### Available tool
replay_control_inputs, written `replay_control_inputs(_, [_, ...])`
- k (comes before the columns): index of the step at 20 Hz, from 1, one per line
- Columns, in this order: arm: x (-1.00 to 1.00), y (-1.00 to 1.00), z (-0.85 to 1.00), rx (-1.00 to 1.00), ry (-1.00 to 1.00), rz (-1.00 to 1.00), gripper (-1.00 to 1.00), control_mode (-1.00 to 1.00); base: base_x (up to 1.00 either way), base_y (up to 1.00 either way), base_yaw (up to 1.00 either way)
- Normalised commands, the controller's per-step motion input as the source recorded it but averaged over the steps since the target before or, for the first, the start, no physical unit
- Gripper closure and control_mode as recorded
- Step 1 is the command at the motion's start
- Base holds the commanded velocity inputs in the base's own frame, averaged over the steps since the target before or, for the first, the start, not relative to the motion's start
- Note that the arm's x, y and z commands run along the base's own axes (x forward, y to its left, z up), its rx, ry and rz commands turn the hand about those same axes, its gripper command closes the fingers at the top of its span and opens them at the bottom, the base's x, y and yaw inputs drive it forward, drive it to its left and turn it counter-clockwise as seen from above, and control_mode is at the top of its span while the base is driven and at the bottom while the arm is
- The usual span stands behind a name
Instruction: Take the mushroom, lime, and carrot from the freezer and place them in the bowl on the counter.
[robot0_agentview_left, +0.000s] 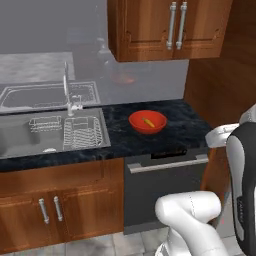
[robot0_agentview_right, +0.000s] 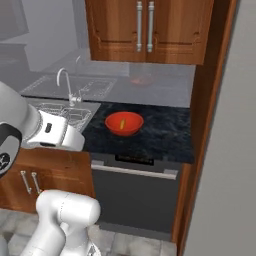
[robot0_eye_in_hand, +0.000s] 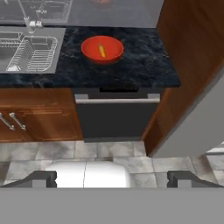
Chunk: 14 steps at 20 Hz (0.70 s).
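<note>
Resting on glossy marbled counter (robot0_agentview_left: 180, 131), the smooth round bowl (robot0_agentview_left: 148, 122) cradles a thin carrot (robot0_eye_in_hand: 101, 50); claw (robot0_eye_in_hand: 112, 178) spread.

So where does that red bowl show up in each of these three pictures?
Left base view: the bowl sits centre, on the counter, right of the sink.
Right base view: left of centre.
Hand view: upper middle.
Shared landmark: the sink beside it.

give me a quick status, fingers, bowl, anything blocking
Fingers wide apart, holding nothing, well back from the counter. Carrot already in the bowl. Nothing between hand and bowl.
</note>
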Motion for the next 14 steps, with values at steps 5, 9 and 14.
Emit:
replay_control_inputs(5, [0.0,0.0,0.0,0.0,0.0,0.0,-1.0,1.0,-0.46,-0.62,-0.02])
replay_control_inputs(9, [0.0,0.0,0.0,0.0,0.0,0.0,-1.0,1.0,-0.13,-0.98,0.0])
replay_control_inputs(14, [0.0,0.0,0.0,0.0,0.0,0.0,-1.0,1.0,0.0,-1.0,0.0])
